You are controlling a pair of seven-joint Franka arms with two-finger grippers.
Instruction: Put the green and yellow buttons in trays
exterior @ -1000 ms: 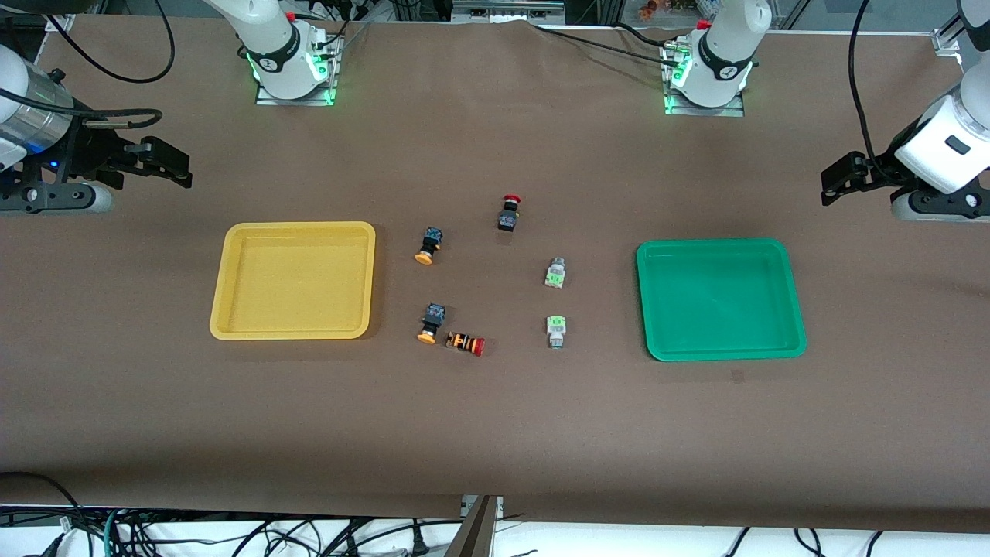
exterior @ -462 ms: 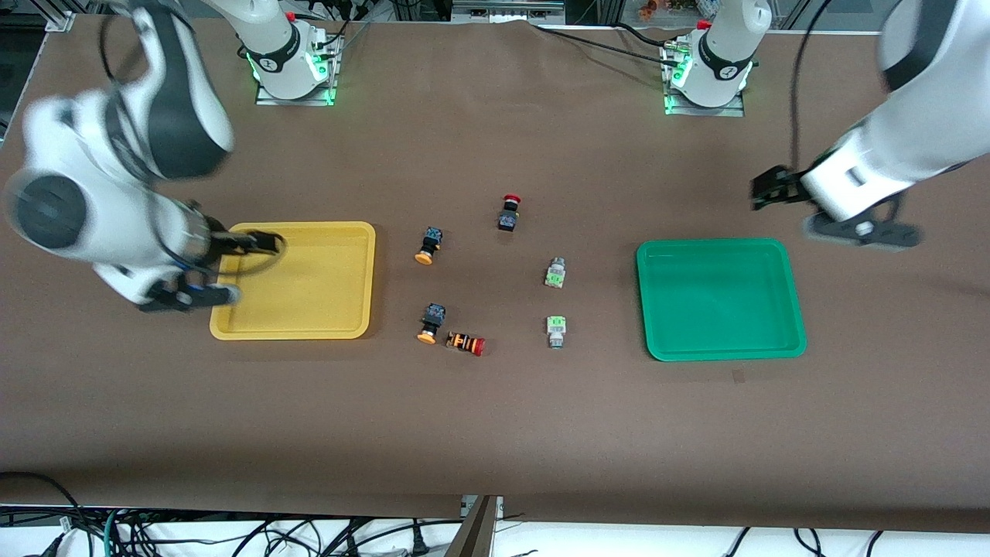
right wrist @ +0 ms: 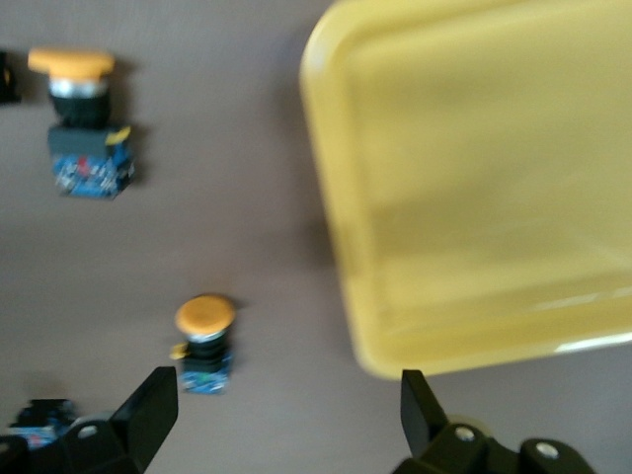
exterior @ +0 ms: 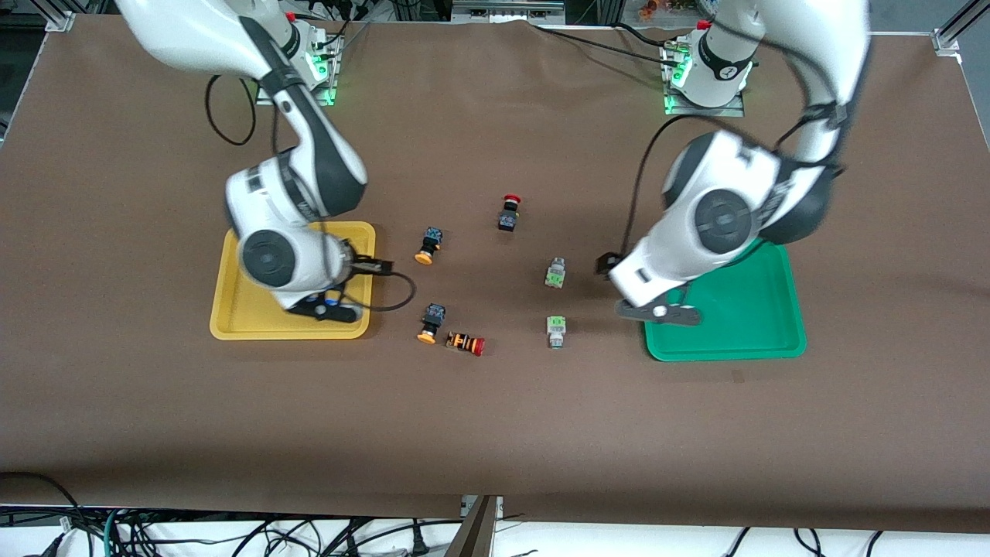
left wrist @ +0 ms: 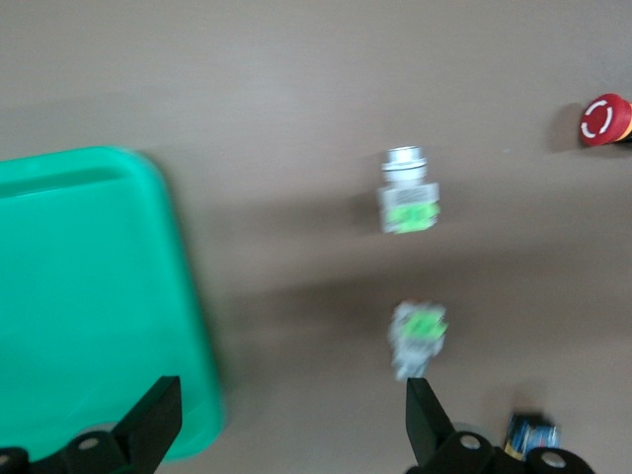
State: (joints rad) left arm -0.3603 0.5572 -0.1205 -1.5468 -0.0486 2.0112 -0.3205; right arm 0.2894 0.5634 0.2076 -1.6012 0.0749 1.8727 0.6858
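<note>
Both arms were seen reaching down from their bases, elbows bent, wrists low over the table. The left gripper [left wrist: 286,420] was held with fingers spread wide apart, nothing between them. The right gripper [right wrist: 281,420] was likewise held wide apart, nothing gripped

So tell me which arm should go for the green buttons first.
Left. The left gripper hangs open over the edge of the green tray, right beside both green buttons. The right gripper, also open, is over the yellow tray, by the yellow buttons.
</note>
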